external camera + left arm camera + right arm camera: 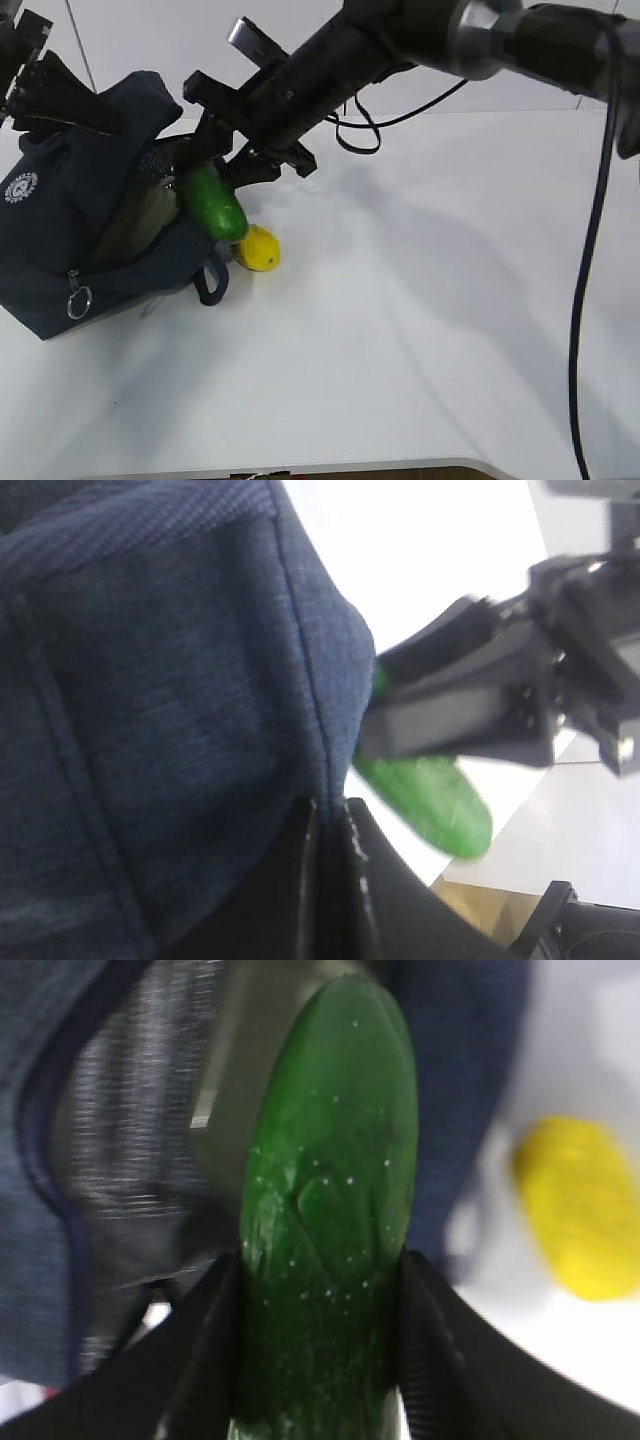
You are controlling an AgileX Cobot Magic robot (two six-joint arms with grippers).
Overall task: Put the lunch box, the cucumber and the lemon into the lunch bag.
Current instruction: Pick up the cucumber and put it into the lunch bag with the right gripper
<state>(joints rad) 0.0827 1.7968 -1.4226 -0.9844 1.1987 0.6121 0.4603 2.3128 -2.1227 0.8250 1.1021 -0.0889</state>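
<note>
The right gripper is clamped on the cucumber, one black finger pressing each side, and the cucumber extends past the fingertips toward the open mouth of the lunch bag. In the exterior view the cucumber slants downward at the bag's opening, its lower end outside the rim. Below and just beside that end, the lemon rests on the white table near a bag handle. The left gripper is fully closed and pinches the navy fabric of the bag at its upper rear edge. A pale wall stands behind the table. The bag's interior is blurred in the right wrist view; the lunch box cannot be confirmed inside.
</note>
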